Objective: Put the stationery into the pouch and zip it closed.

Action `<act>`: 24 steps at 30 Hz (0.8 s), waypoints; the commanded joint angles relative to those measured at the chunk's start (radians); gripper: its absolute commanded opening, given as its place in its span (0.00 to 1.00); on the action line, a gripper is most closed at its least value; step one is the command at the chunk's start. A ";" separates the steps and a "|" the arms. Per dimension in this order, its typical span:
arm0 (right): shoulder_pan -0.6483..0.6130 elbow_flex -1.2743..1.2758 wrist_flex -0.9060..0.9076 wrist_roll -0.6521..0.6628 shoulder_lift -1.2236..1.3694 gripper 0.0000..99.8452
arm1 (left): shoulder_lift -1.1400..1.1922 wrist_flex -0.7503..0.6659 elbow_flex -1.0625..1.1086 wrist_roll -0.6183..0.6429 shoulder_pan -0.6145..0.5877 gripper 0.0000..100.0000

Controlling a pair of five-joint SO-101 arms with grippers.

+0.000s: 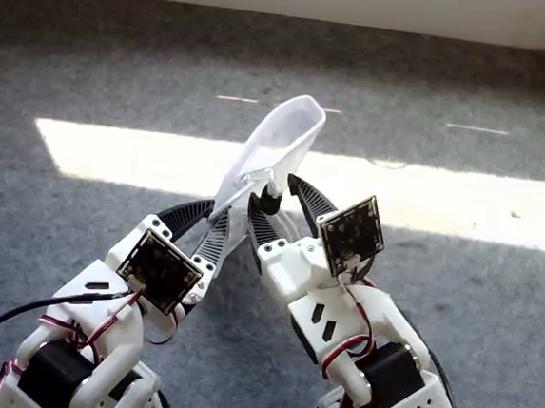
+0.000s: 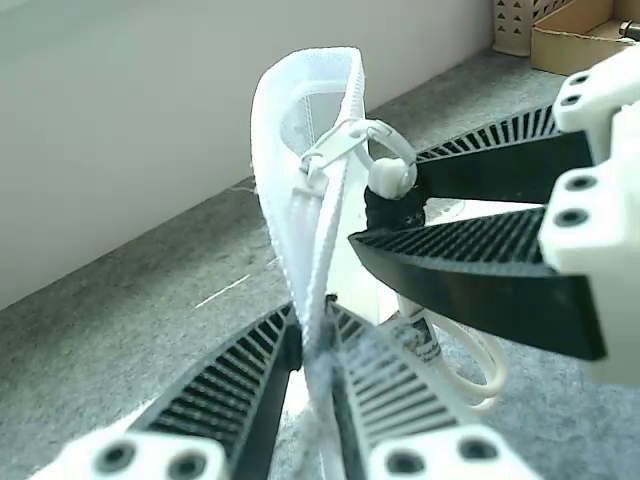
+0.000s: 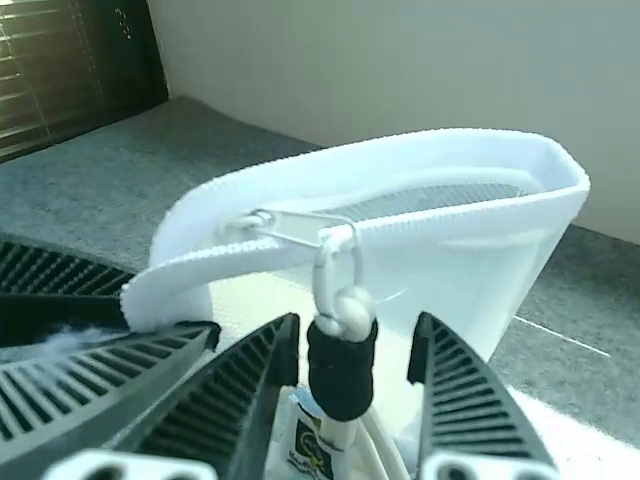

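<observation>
Pouch [image 1: 278, 142] is held clear of the carpet [image 1: 121, 76], pinched up between the two arms. No part of it rests on the floor.

Left gripper [image 2: 320, 345] is clamped tight on the near end seam of the pouch, its jaws meeting on the fabric. We judge it serves as the anchor: with that end fixed, the zip tape stays taut for a pull.

Right gripper [image 3: 355, 328] stands narrow around the black zip pull [image 3: 342, 365], one jaw on each side. Its wrist view shows a sliver of gap on either flank, so it brackets the pull without pinching it. We read this as lining up to take the pull and draw it along.

Slider [image 3: 330, 240] sits not far from the clamped end. Beyond it the teeth part and the mouth gapes, so the zip is not yet closed.

Long axis: runs from the left gripper's clamp up and away from both arms, tilted rather than upright. The open far end is the highest point. The zip edge runs along this axis and faces the right gripper.

Contents: we cannot tell what lies inside.
</observation>
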 commanded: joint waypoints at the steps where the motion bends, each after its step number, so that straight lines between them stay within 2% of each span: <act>1: -0.007 -0.010 -0.028 -0.003 0.005 0.13 | 0.001 -0.002 0.007 0.006 -0.015 0.01; 11: 0.030 -0.008 -0.028 0.081 -0.001 0.01 | 0.001 -0.002 0.007 0.006 -0.015 0.01; 24: 0.232 -0.012 -0.028 0.075 -0.004 0.01 | 0.001 -0.002 0.007 0.003 -0.015 0.01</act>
